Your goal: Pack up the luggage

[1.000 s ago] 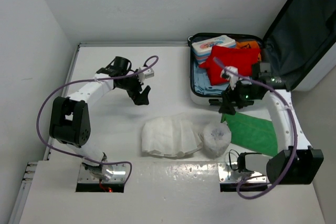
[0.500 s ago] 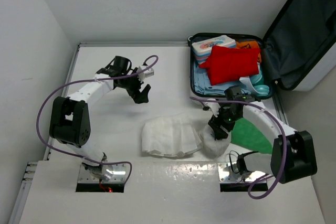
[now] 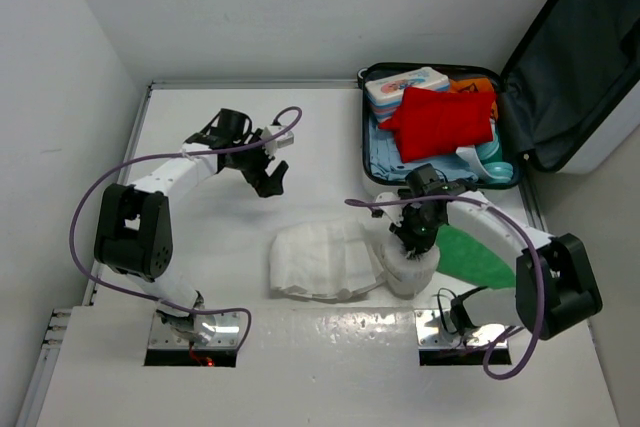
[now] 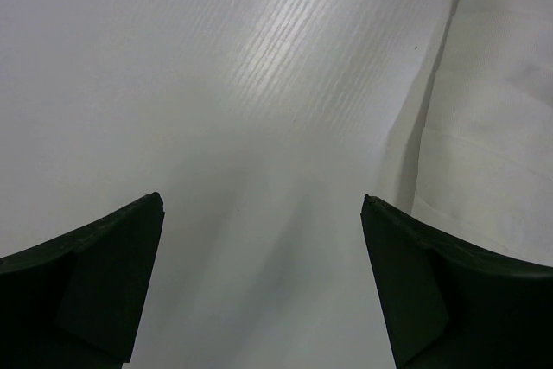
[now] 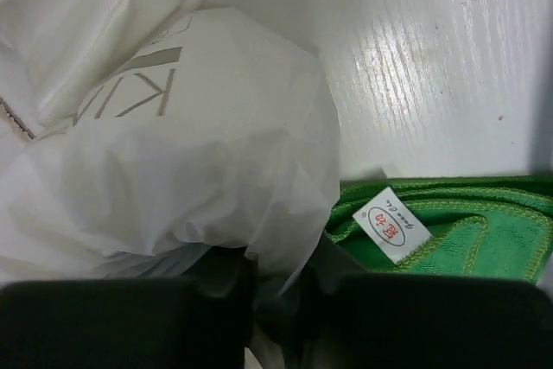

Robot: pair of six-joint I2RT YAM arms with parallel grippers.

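The luggage lies open at the back right, its lid leaning back. In its tray are a red cloth, a pack of wipes and light blue items. My right gripper points down at a white plastic-wrapped bundle at the table's front, shut on a fold of its wrapping. My left gripper hangs open over bare table at the left with nothing between its fingers.
A green cloth with a white label lies flat just right of the bundle. A larger white bagged garment lies left of it. The table's raised edge runs along the back.
My right arm swung from the luggage's front edge down to the white bundle, and its jaws closed on the wrapping. The left arm has not moved.
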